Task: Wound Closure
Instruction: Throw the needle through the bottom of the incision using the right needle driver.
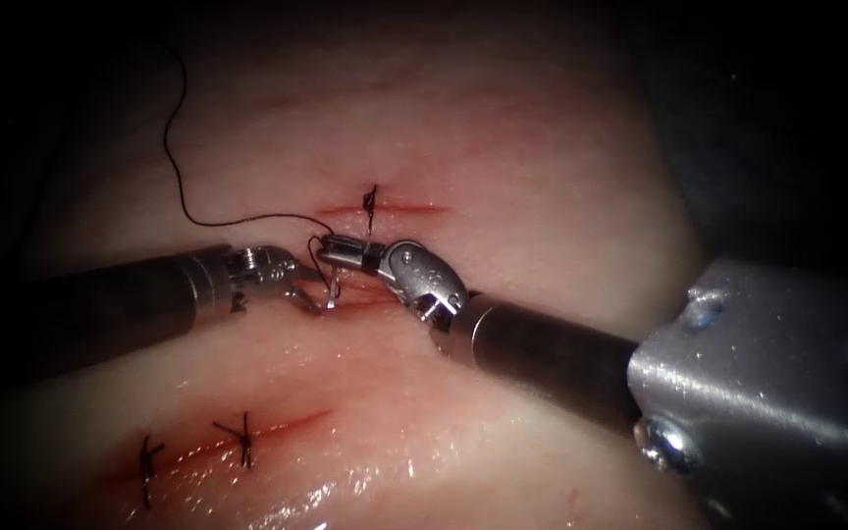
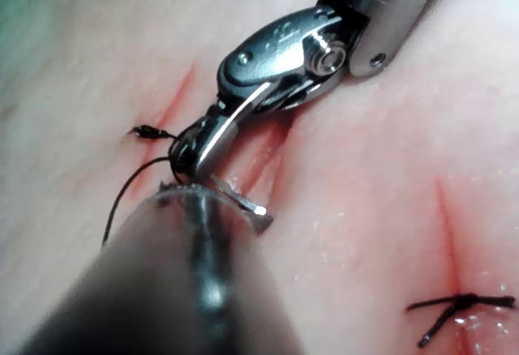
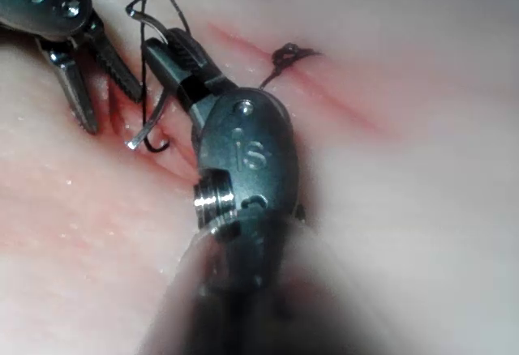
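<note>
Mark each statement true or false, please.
1. The right tool's fingers are shut on the needle. True; it hangs at the middle cut, and whether it enters the tissue is unclear.
2. The left tool holds the thread. False: its fingers are open and hold nothing.
3. The upper cut has one stitch. True.
4. The lower cut is unstitched. False: it has two stitches.

The tissue (image 1: 542, 147) is pale pink, glossy toward the near edge, with 3 red cuts. The thread (image 1: 177, 162) and the knotted stitches (image 1: 244, 437) are black. The needle (image 1: 330, 285) looks silver-grey. Both tools, left (image 1: 298, 285) and right (image 1: 331, 250), are bright steel on dark grey shafts.
</note>
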You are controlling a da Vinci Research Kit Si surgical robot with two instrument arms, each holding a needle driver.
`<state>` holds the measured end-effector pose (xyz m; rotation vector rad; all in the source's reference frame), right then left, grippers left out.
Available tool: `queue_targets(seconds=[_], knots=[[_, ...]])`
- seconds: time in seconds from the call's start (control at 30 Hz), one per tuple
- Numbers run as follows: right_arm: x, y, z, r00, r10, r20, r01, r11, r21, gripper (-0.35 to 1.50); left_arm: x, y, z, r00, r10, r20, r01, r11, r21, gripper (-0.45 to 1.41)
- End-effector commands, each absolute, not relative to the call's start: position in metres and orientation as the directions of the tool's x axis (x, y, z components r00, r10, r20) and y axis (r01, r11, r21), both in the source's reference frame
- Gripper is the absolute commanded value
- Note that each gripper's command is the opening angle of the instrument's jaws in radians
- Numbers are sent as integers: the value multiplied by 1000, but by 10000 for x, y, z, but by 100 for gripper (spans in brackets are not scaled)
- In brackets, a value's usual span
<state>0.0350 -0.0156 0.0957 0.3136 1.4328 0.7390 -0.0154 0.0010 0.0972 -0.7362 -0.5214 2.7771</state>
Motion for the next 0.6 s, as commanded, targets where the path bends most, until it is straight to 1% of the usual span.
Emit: queue_targets(seconds=[0.03,0.1,0.13,0.33,0.6], knots=[[359,-152,961,-31,653,-757,-266,725,636,-35,-158,11,960,-841,299,-451,-131,-921,-366,19],[358,-152,963,-29,666,-746,-263,715,648,-35,-159,5,942,-836,294,-464,-136,-929,-345,17],[358,-152,964,-29,674,-738,-262,707,657,-35,-159,1,935,-833,294,-469,-136,-930,-341,12],[357,-151,968,-49,745,-666,-255,635,729,-35,-167,-34,911,-831,277,-481,-137,-942,-306,-3],[357,-151,967,-105,850,-516,-273,474,837,-35,-173,-59,930,-818,274,-505,-125,-943,-308,-13]])
